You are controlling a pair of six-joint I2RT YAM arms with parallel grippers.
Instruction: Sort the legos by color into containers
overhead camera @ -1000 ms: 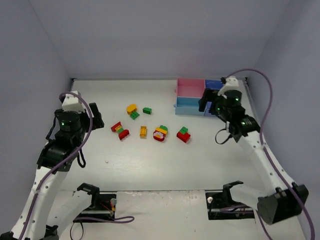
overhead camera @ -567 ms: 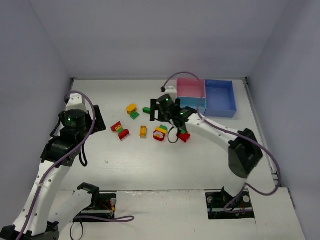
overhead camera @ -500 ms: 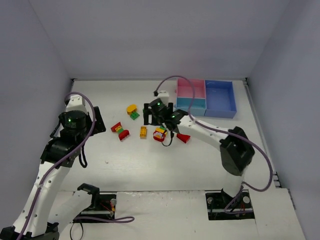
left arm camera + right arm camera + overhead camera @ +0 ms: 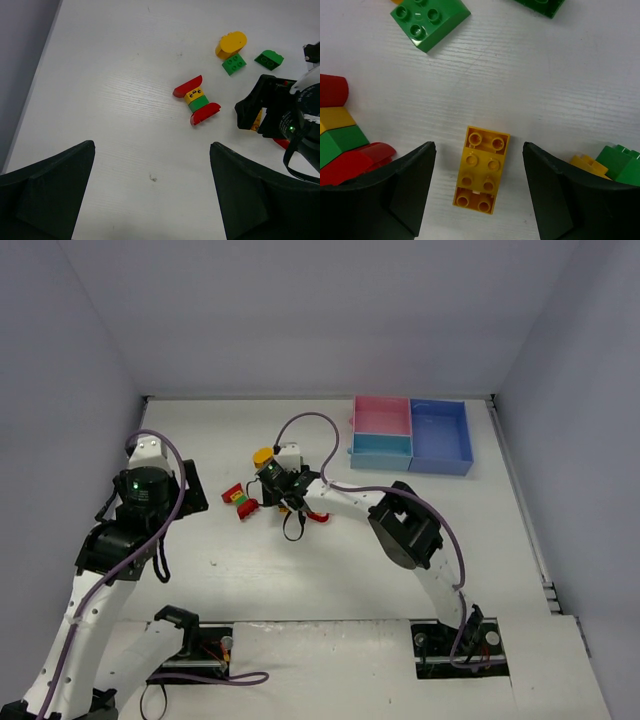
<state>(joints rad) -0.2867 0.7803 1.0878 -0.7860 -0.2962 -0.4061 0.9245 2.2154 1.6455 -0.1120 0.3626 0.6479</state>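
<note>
**A:** Legos [image 4: 263, 455] first: how many can you count?

**B:** The right wrist camera shows five lots. Nearest is one long yellow brick [image 4: 480, 172]. A red, yellow and green clump [image 4: 340, 142] sits at the left edge and a yellow and green clump [image 4: 607, 167] at the right edge. Farther off lie a green brick [image 4: 430, 15] and a second green brick [image 4: 540, 5]. The left wrist camera adds a rounded yellow brick [image 4: 231, 44] just beside one of the greens.

**A:** And the trays?

**B:** Three, joined together at the far right of the table [image 4: 300, 580]: a pink tray [image 4: 380, 415], a light blue tray [image 4: 380, 445] and a larger blue tray [image 4: 440, 435].

**A:** Where is the long yellow brick against the right gripper?

**B:** It lies flat, studs up, directly between the fingers, with bare table on each side.

**A:** How wide is that gripper?

**B:** The right gripper [image 4: 477, 147] stands partway apart, astride the brick and touching nothing. The left gripper [image 4: 152, 147] is spread wide over bare table and holds nothing. The red, yellow and green clump lies beyond its fingertips, apart from them.
</note>
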